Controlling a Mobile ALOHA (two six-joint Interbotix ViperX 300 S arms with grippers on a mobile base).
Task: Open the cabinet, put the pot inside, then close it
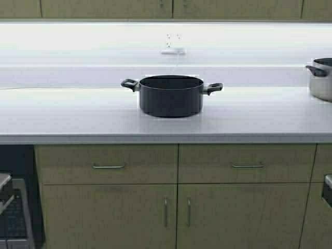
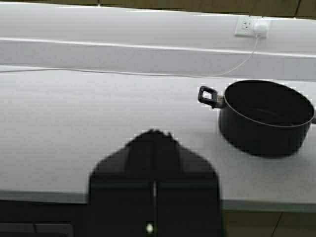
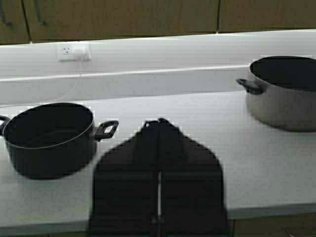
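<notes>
- Currently pot (image 1: 170, 96) sits mid-counter (image 1: 67, 116), upright, cabinet (image 1: 171, 8) above closed.
- Left gripper (image 2: 154, 136) and right gripper (image 3: 159, 123): fingers together, holding nothing.
- Likely rigid, fairly heavy; grab loop handles (image 1: 129, 83).

cabinet (image 1: 171, 8) doors cut off at top edge, steel pot (image 1: 322, 78) half out of frame right, wall socket (image 1: 173, 44) detail too small

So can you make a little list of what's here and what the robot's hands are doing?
pot: black pot, lidless, upright on the counter
other pot: silver-grey pot, farther to the right
cabinet: wall cabinet above, doors shut
left gripper: shut, apart from the black pot
right gripper: shut, between the two pots
socket: wall socket behind the black pot
</notes>
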